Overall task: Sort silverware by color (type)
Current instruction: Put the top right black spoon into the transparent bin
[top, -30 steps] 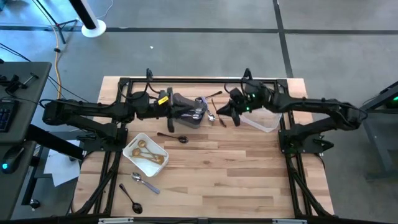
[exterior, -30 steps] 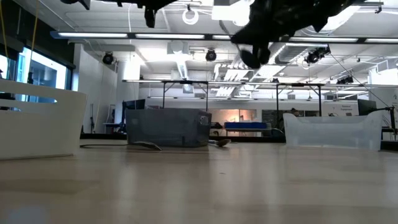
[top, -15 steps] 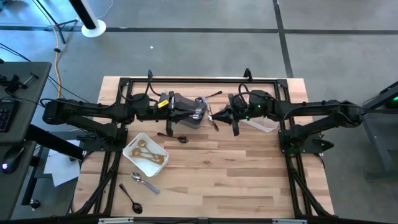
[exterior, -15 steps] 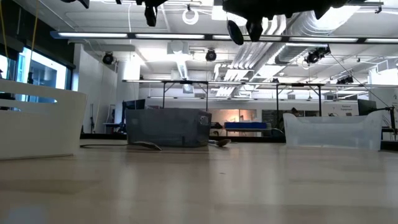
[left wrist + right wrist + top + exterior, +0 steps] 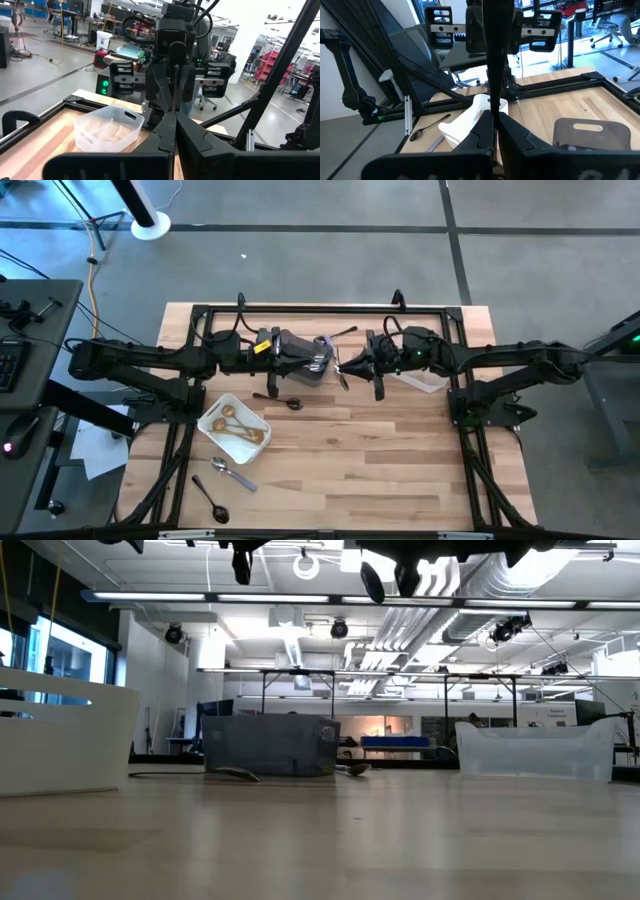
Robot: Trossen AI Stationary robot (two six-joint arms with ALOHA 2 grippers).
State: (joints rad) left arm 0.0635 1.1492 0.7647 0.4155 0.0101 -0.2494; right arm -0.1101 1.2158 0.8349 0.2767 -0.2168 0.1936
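Above the table's far middle my two grippers face each other nearly tip to tip. The left gripper hangs over the grey bin and is shut. The right gripper is shut too, beside the bin. I cannot tell whether the tips touch, and nothing shows between the left gripper's fingers. A spoon is held up in the right gripper. Gold spoons lie in the white tray. Black spoons, a black fork and a silver piece lie on the wood.
The clear tub stands right of the right gripper, on the table's far right. The grey bin holds several pieces. A black frame runs round the table's edges. Bare wood fills the near half right of the tray.
My right gripper has moved toward the table's left, from near the clear tub up to the left gripper's tip, and has risen higher above the table. The left arm has kept still over the bin.
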